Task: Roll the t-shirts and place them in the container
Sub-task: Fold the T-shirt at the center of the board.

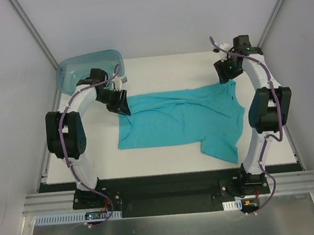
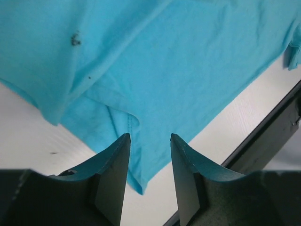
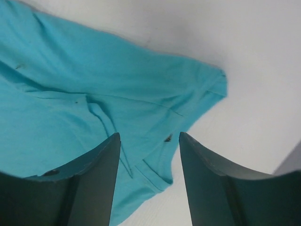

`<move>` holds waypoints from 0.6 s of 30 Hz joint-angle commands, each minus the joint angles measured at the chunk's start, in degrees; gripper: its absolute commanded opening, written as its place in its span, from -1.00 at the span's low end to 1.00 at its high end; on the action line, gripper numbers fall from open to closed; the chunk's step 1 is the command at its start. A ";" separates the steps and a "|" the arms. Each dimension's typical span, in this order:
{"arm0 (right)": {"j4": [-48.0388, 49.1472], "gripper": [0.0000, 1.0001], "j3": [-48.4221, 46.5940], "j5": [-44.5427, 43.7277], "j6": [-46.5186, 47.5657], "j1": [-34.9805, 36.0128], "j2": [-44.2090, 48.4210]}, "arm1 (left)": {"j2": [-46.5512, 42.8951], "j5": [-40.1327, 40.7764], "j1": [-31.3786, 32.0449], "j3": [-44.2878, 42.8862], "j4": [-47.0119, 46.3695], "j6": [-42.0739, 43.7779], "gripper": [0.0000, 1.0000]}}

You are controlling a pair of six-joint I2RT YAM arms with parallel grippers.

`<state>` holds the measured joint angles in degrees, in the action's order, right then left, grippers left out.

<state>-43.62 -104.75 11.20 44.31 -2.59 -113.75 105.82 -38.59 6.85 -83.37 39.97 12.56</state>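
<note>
The white table point(image 1: 158, 72) carries a teal t-shirt point(image 1: 180, 120), spread out with some creases across its middle, one sleeve pointing toward the near right. A translucent blue-green tub point(image 1: 78, 67) sits at the far left corner.

A blue-green tub point(image 1: 84, 66) (translucent plastic) sits at the far left corner of the white table point(image 1: 161, 161).

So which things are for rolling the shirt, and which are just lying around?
For the job:
- teal t-shirt, spread on the table
- left arm and right arm, jaws open by the shirt's far edge

Just lying about:
- see-through blue-green tub, at the far left corner
</note>
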 commanded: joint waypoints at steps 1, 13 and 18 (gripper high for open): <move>-4.63 0.13 -0.81 3.56 3.41 4.69 -4.72 | 1.58 -2.46 1.06 0.94 0.55 -5.52 -0.21; -5.16 0.14 0.51 4.18 3.59 6.72 -6.04 | 8.43 5.62 1.15 0.06 -0.41 -9.30 -0.30; -4.90 0.14 0.86 3.30 3.41 6.90 -7.10 | 11.68 7.21 1.23 -2.49 -0.68 -9.22 -0.25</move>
<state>-47.83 -104.22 14.35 46.78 4.25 -121.16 115.68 -33.93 8.05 -82.63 39.27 4.78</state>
